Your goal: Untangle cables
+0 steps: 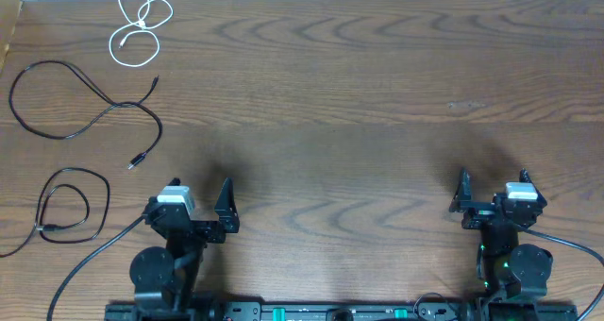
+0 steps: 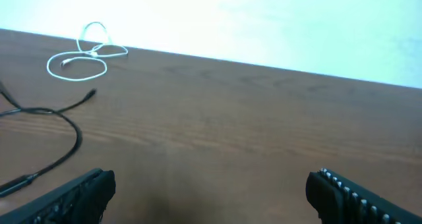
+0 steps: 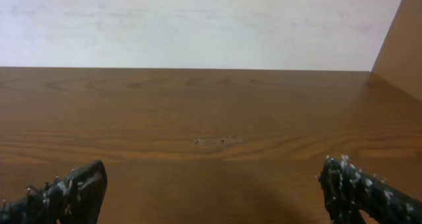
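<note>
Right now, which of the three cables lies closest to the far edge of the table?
The white cable, looped at the far left corner. The longer black cable and the shorter black cable both lie farther from that edge.

1. You are looking at a brown wood-grain table (image 1: 377,76) that is filling the overhead view.
2. A pale wall (image 3: 198,26) is running along its far edge (plain and evenly lit).
3. A brown side panel (image 3: 403,46) is rising at the far right.
4. A small pale scuff (image 3: 217,141) is showing on the wood.

- The overhead camera looked straight down on the whole table (image 1: 359,94).
- The left wrist camera sat low, facing the far edge, and shared the white cable (image 2: 96,50) with the overhead view.
- The right wrist camera sat low, facing the wall (image 3: 198,26).
</note>
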Controlling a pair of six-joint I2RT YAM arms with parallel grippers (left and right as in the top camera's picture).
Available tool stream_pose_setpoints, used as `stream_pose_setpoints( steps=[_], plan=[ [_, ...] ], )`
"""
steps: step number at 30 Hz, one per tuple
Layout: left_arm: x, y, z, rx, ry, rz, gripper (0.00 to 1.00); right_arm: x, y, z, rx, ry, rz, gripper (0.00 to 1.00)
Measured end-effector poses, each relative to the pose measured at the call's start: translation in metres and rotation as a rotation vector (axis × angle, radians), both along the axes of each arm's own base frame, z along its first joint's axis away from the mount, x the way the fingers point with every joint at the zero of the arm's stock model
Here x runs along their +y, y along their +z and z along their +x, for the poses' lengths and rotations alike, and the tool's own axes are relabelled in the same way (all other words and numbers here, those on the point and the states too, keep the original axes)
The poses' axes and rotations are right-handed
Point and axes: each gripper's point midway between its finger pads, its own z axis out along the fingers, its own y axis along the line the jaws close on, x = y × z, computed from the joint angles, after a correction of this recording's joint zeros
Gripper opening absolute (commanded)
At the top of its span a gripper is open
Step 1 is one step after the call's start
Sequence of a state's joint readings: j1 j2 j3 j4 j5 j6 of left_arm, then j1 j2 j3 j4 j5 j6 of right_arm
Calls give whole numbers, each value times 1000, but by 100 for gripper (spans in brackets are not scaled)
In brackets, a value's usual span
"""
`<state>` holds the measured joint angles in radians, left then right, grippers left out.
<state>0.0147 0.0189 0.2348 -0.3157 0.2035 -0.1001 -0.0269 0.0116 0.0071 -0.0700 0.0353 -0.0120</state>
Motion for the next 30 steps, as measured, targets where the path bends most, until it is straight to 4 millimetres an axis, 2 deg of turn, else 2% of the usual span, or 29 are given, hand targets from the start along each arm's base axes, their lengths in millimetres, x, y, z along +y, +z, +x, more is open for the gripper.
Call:
stream_pose_setpoints(
  steps=[9, 15, 20, 24, 30],
  plan=[
    [0, 5, 13, -116, 0, 2, 98, 0, 0, 0, 0, 0, 0, 99],
    [0, -7, 22, -182, 0, 3, 98, 0, 0, 0, 0, 0, 0, 99],
    [-1, -10, 23, -181, -3, 3, 98, 0, 0, 0, 0, 0, 0, 99],
    [0, -26, 22, -117, 0, 2, 98, 0, 0, 0, 0, 0, 0, 99],
    [5, -30, 22, -94, 27, 6, 98, 0, 0, 0, 0, 2, 0, 99]
  ],
)
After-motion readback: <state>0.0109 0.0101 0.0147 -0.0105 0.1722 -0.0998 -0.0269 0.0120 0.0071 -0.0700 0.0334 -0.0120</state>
